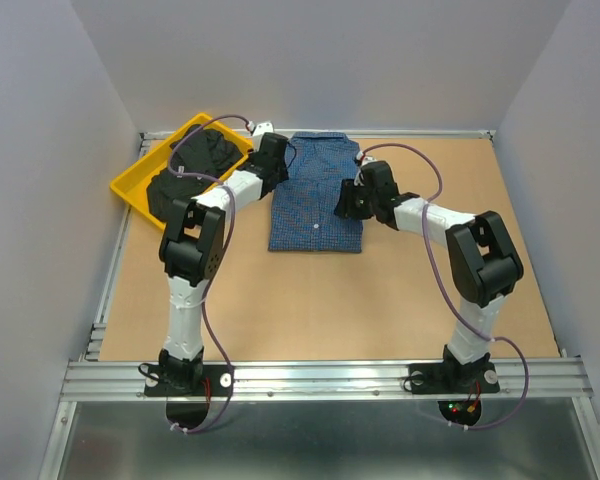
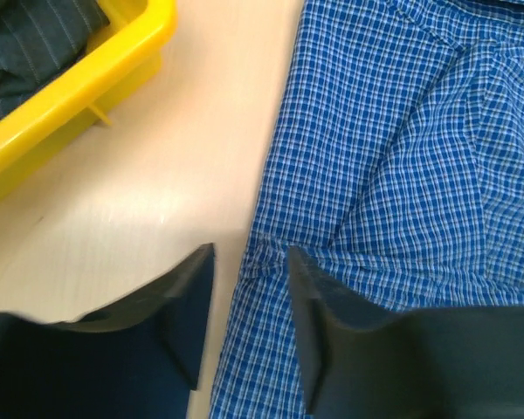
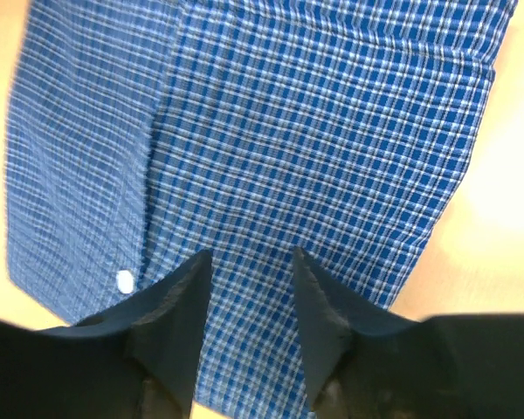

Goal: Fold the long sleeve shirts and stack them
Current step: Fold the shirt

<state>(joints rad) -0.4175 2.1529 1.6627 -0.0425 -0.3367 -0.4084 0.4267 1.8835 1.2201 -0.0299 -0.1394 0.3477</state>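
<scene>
A blue checked long sleeve shirt (image 1: 315, 205) lies folded into a rectangle at the back middle of the table, collar away from the arms. My left gripper (image 1: 276, 158) hovers at its left edge near the collar. Its jaws are open, and the shirt's edge (image 2: 271, 227) runs between the fingers (image 2: 192, 301). My right gripper (image 1: 348, 200) is open over the shirt's right side. In the right wrist view the checked cloth (image 3: 314, 131) fills the gap at the right gripper (image 3: 249, 262), with a white button (image 3: 125, 281) beside it. A dark shirt (image 1: 202, 155) lies bunched in a yellow bin.
The yellow bin (image 1: 130, 180) stands tilted at the back left, and its rim (image 2: 79, 96) comes close to my left gripper. Bare wood table (image 1: 320, 300) stretches in front of the shirt. Grey walls close in the back and both sides.
</scene>
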